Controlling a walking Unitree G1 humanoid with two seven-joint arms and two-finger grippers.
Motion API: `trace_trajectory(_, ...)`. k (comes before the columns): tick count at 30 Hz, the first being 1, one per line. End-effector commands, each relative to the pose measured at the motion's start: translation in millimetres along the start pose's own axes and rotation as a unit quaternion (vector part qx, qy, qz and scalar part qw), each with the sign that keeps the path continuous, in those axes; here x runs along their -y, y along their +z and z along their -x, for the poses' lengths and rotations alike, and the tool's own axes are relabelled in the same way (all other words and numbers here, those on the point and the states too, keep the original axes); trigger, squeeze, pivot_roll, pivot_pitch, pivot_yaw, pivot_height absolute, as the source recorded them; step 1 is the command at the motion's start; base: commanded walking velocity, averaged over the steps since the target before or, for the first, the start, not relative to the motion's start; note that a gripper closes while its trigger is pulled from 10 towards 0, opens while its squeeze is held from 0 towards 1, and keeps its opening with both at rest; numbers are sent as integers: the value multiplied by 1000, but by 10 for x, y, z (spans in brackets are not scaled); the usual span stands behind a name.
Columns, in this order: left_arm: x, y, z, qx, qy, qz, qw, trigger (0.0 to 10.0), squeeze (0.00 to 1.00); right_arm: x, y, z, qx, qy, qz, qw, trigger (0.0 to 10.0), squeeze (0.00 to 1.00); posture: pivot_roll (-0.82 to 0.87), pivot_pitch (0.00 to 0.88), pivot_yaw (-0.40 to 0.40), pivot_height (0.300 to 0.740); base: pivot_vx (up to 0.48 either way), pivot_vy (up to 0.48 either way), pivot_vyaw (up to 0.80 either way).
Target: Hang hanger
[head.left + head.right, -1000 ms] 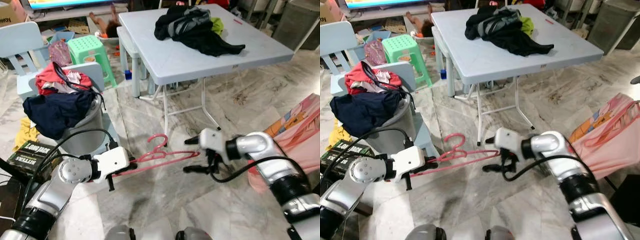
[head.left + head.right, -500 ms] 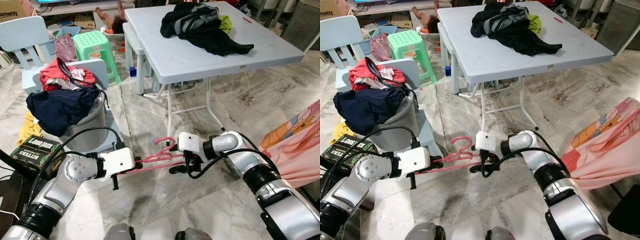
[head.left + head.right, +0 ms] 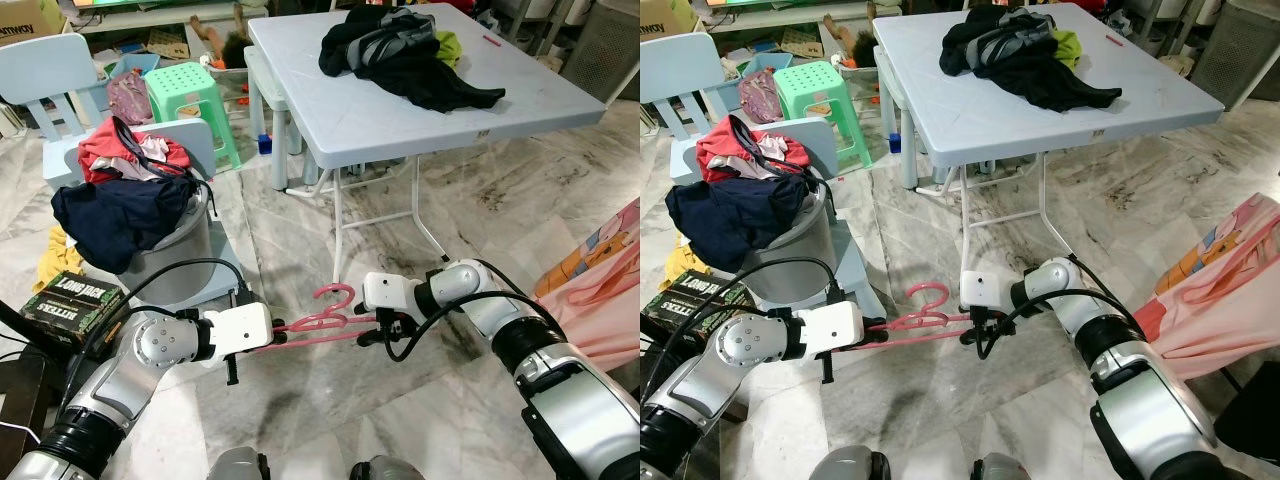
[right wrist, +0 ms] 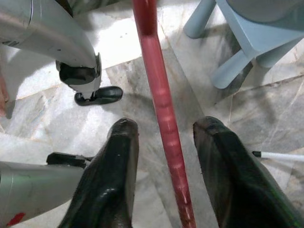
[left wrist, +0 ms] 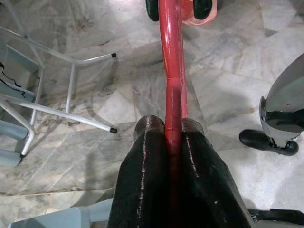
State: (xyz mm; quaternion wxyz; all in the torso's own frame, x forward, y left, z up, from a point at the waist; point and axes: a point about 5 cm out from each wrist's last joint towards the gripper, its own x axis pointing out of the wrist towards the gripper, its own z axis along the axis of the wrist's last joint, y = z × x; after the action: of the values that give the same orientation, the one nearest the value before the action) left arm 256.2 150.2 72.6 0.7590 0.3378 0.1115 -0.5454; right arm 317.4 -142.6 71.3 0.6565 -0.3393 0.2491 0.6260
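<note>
my left gripper [image 5: 173,137] is clamped on one end of the pink hanger [image 3: 325,322], which hangs low over the marble floor [image 3: 300,390] just near of the worktop [image 3: 400,110], and my right gripper [image 4: 166,133] has its fingers [image 4: 116,156] spread on either side of the hanger's bar without touching it. to do this handover well, i judge i should centre the bar between the right fingers and close firmly before the left lets go, keeping the hook [image 3: 333,291] upright. no rail shows here, so i cannot tell where it will hang.
</note>
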Motion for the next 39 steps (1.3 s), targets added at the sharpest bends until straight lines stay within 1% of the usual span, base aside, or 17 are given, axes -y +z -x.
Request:
trace_trajectory(1, -26, 10, -1, 0, 0, -9, 1000, 10000, 0, 55, 41, 42, -3, -1, 12, 1000, 0, 0, 33, 20, -36, 740, 0, 0, 0)
trace_trajectory(7, -43, 13, -4, 1, 1, -11, 1000, 10000, 0, 65, 39, 39, -5, 0, 11, 1000, 0, 0, 35, 16, -36, 740, 0, 0, 0)
trace_trajectory(21, -13, -1, -9, 5, 1, -8, 1000, 10000, 0, 69, 12, 60, -6, 2, 5, 1000, 0, 0, 34, 11, -38, 740, 0, 0, 0)
trace_trajectory(24, -23, -3, -24, 8, 10, -4, 1000, 10000, 0, 67, 6, 60, -6, 1, 5, 1000, 0, 0, 34, 11, -38, 740, 0, 0, 0)
trace_trajectory(25, -31, -4, -31, 9, 16, -1, 1000, 10000, 196, 70, 4, 64, -7, -1, 5, 1000, 0, 0, 32, 9, -37, 740, 0, 0, 0)
trace_trajectory(26, -68, -3, -43, 9, 38, -2, 999, 10000, 1000, 76, -5, 71, -10, -5, 5, 1000, 0, 0, 32, 9, -37, 740, 0, 0, 0)
trace_trajectory(28, -95, -19, -50, 8, 52, 9, 999, 10000, 1000, 77, -22, 78, -15, -10, 6, 1000, 0, 0, 25, 8, -36, 740, 0, 0, 0)
trace_trajectory(29, -94, -20, -48, 9, 58, 15, 998, 10000, 1000, 81, -50, 88, -21, -23, 7, 999, 0, 0, 20, 9, -35, 740, 0, 0, 0)
trace_trajectory(32, -78, -15, -51, 12, 60, 16, 998, 10000, 1000, 74, -83, 85, -27, -36, 6, 999, 0, 0, 23, 12, -35, 740, 0, 0, 0)
trace_trajectory(33, -66, -7, -54, 15, 65, 10, 998, 10000, 1000, 73, -108, 77, -31, -51, 3, 998, 0, 0, 23, 15, -34, 740, 0, 0, 0)
trace_trajectory(35, -61, -21, -52, 12, 72, 17, 997, 10000, 1000, 55, -144, 63, -37, -67, 9, 997, 0, 0, 23, 15, -34, 740, 0, 0, 0)
trace_trajectory(36, -28, -47, -55, 6, 64, 38, 997, 10000, 1000, 30, -190, 58, -40, -75, 7, 996, 0, 0, 23, 15, -34, 740, 0, 0, 0)
trace_trajectory(37, -19, -53, -57, 5, 61, 43, 997, 10000, 1000, 23, -201, 56, -41, -76, 6, 996, 0, 0, 23, 15, -34, 740, 0, 0, 0)
trace_trajectory(38, 31, -55, -64, 4, 49, 38, 998, 10000, 1000, 0, -306, 87, -61, -93, -5, 994, 0, 0, 21, 20, -19, 740, 0, 0, 0)
trace_trajectory(39, 68, -56, -69, 4, 40, 36, 999, 10000, 1000, -13, -364, 109, -72, -103, -10, 992, 0, 0, 14, 21, -11, 740, 0, 0, 0)
